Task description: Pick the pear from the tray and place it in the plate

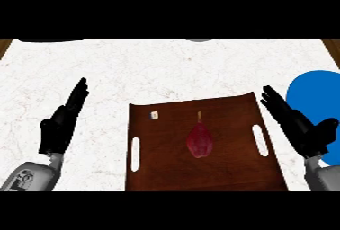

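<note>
- Two black hands show, one at each side of the view, both coming up from the lower edge on grey forearms.
- Right hand (300, 127): fingers straight and pointing up and slightly inward, thumb set apart toward the right; it holds nothing and sits just beside the tray's right edge, overlapping the blue plate in the view.
- Left hand (62, 121): fingers straight and held together, pointing up toward the far side of the counter; it holds nothing and rests well apart from the tray's left edge.
- Brown tray (232, 170): lies between the two hands on the counter, with a slot handle along each side and a small pale tag near its far left corner.
- Pear (200, 140): dark red, lying near the middle of the tray, stem pointing away from the robot; neither hand touches it.
- Blue plate (315, 92): at the right edge, beside the tray, nothing on its visible part.
- White marbled counter (166, 67): carries everything.
</note>
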